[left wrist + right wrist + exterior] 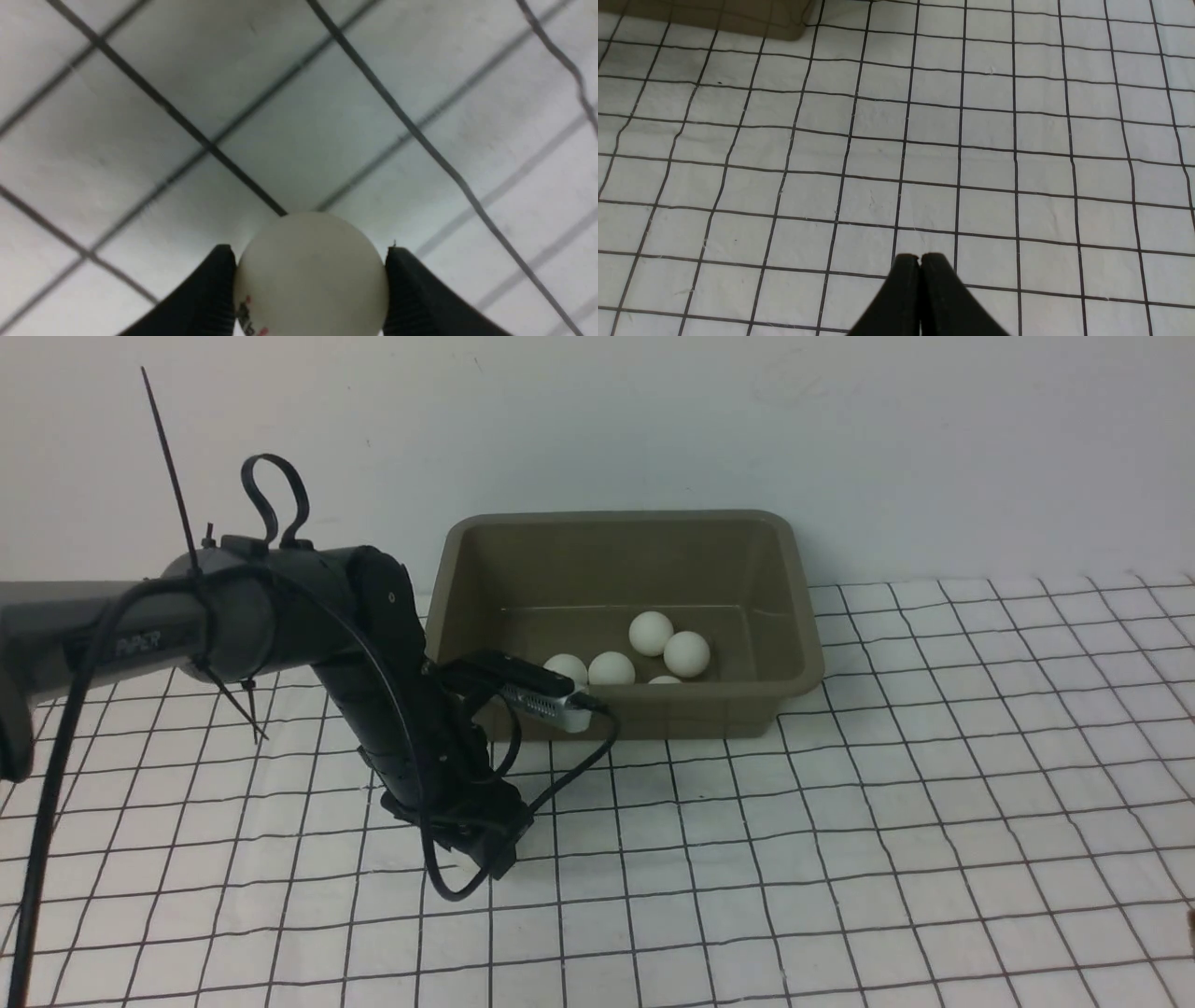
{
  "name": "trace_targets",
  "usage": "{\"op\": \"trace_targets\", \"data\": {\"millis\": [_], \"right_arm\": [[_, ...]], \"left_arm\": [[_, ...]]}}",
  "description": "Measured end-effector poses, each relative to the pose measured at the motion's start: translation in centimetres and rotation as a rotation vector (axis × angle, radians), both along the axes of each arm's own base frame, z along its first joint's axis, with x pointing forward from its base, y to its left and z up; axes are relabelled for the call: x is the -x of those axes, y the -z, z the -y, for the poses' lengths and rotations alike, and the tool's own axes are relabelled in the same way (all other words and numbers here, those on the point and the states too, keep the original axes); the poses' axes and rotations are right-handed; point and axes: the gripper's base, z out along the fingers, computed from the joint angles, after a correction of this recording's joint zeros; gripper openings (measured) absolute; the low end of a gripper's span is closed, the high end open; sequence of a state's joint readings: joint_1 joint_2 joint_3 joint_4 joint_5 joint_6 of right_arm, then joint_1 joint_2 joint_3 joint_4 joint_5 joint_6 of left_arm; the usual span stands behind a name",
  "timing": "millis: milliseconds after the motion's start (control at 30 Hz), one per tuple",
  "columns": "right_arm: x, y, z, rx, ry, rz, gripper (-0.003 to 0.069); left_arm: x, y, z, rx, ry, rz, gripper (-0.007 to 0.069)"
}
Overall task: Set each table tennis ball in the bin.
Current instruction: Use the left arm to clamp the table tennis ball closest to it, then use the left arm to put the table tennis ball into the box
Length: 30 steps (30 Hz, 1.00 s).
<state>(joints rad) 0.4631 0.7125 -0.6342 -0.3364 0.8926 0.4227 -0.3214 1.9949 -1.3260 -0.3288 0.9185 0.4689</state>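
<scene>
In the left wrist view one white table tennis ball with a red and dark logo rests on the gridded cloth. My left gripper is shut on it, both black fingers touching its sides. The front view shows my left arm bent down to the cloth in front of the bin's left end, where the wrist hides its gripper and the ball. The olive-brown bin stands at the back centre with several white balls inside. My right gripper hovers over bare cloth, shut and holding nothing.
A white cloth with a black grid covers the table. A plain wall rises right behind the bin. One corner of the bin shows in the right wrist view. A black cable loops beside my left wrist.
</scene>
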Motion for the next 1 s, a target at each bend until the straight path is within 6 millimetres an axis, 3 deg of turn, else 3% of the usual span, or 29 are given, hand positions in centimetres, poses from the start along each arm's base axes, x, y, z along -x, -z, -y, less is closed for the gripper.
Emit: {"op": "trace_targets", "data": {"millis": [67, 167, 200, 233, 267, 333, 400, 500, 600, 733, 800, 867, 900, 1000], "right_arm": [[0.0, 0.0, 0.0, 0.000, 0.000, 0.000, -0.0016], [0.0, 0.0, 0.0, 0.002, 0.000, 0.001, -0.0016], [0.0, 0.0, 0.0, 0.001, 0.000, 0.002, -0.0016], [0.0, 0.0, 0.0, 0.001, 0.000, 0.002, -0.0016], [0.0, 0.0, 0.0, 0.002, 0.000, 0.002, -0.0016], [0.0, 0.0, 0.0, 0.002, 0.000, 0.002, -0.0016], [0.0, 0.0, 0.0, 0.002, 0.000, 0.002, -0.0016], [0.0, 0.0, 0.0, 0.002, 0.000, 0.002, -0.0016], [0.0, 0.0, 0.0, -0.001, 0.000, 0.000, -0.0016], [0.0, 0.0, -0.1, -0.012, 0.000, -0.005, -0.0016], [0.1, 0.0, -0.1, -0.020, -0.001, -0.009, -0.0016], [0.1, 0.0, -0.1, -0.021, -0.001, -0.010, -0.0016], [0.1, 0.0, -0.1, -0.021, -0.001, -0.010, -0.0016], [0.1, 0.0, -0.1, -0.021, -0.001, -0.010, -0.0016]], "left_arm": [[0.3, -1.0, 0.0, 0.000, 0.018, -0.029, 0.0352], [0.7, -5.0, 0.1, 0.017, 0.062, -0.046, 0.0352], [0.6, -7.4, 0.2, 0.034, 0.075, -0.007, 0.0352], [0.5, -7.8, 0.2, 0.036, 0.077, 0.001, 0.0352], [0.0, -11.3, 0.4, 0.063, 0.086, 0.099, 0.0352], [-0.6, -14.5, 0.5, 0.092, 0.086, 0.209, 0.0352], [-1.5, -16.6, 0.7, 0.118, 0.073, 0.324, 0.0352], [-2.9, -17.8, 1.0, 0.136, 0.046, 0.455, 0.0352], [-5.0, -17.6, 1.5, 0.156, 0.012, 0.561, 0.0352], [-6.9, -15.2, 2.0, 0.150, -0.001, 0.574, 0.0352], [-8.6, -11.5, 2.4, 0.111, 0.020, 0.549, 0.0352], [-9.2, -9.9, 2.5, 0.096, 0.028, 0.533, 0.0352], [-9.8, -7.8, 2.6, 0.079, 0.037, 0.502, 0.0362], [-10.3, -5.9, 2.8, 0.069, 0.037, 0.477, 0.0409]]}}
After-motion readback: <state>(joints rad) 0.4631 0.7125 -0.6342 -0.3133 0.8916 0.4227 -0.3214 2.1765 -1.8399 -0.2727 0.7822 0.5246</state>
